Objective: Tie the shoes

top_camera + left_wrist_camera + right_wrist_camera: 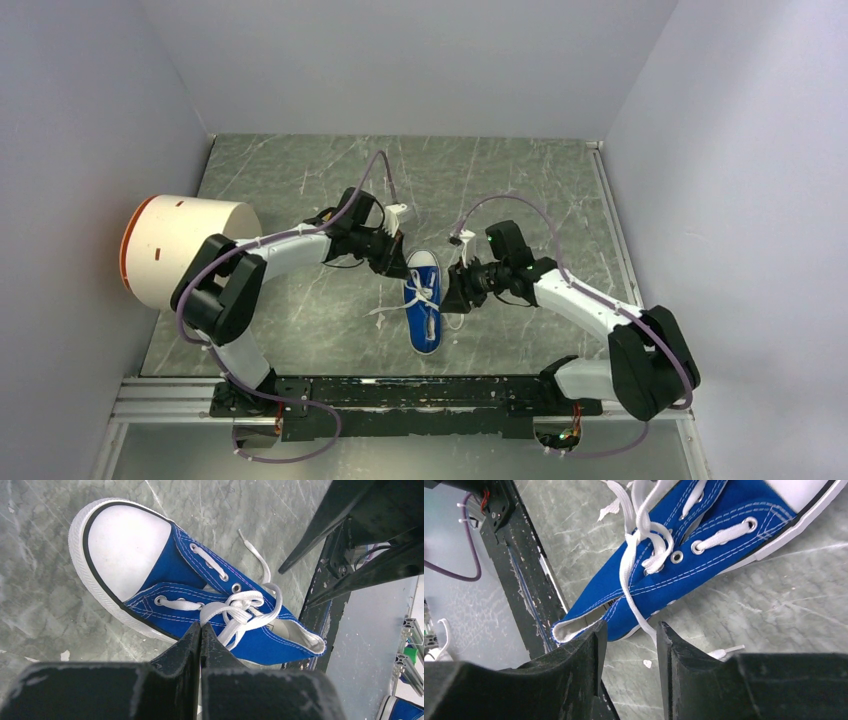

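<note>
The small blue sneaker (424,305) with white toe cap lies on the grey marbled table, toe pointing away from the arm bases. My left gripper (397,264) is by the toe's left side. In the left wrist view its jaws (201,625) are shut, pinching a white lace (240,605) that runs from the crossed laces over the shoe (170,570). My right gripper (452,294) is at the shoe's right side. In the right wrist view it (628,627) is open beside the heel opening of the shoe (684,580). A loose lace (626,575) hangs down between its fingers, running up against the right-hand one.
A large white cylinder with an orange rim (185,250) lies at the left, behind the left arm. The black mounting rail (420,395) runs along the near edge, close to the heel. White walls close in the table on three sides. A lace tip (726,651) rests on the table.
</note>
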Robot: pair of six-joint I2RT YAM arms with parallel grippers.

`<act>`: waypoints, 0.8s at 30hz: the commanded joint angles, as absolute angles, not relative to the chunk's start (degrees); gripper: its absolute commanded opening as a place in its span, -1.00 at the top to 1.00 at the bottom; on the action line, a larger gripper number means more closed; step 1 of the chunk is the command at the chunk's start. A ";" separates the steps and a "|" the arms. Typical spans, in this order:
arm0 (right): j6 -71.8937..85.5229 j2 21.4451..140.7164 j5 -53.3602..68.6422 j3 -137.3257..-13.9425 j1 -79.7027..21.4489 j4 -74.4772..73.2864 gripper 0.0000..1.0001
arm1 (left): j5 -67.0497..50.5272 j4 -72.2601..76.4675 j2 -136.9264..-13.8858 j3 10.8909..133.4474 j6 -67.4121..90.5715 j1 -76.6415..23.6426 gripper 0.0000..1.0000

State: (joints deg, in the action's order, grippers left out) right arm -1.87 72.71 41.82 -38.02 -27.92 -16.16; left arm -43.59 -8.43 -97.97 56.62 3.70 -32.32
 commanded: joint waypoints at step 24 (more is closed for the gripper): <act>5.78 78.67 48.20 -35.44 -27.67 -3.58 1.00 | -45.84 -13.09 -97.54 59.40 -2.33 -31.99 0.90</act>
State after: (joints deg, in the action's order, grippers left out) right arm 4.91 80.23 46.65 -33.74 -27.81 -2.85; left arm -45.39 -12.21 -99.07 59.22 -1.15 -32.27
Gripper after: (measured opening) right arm 0.037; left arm 0.054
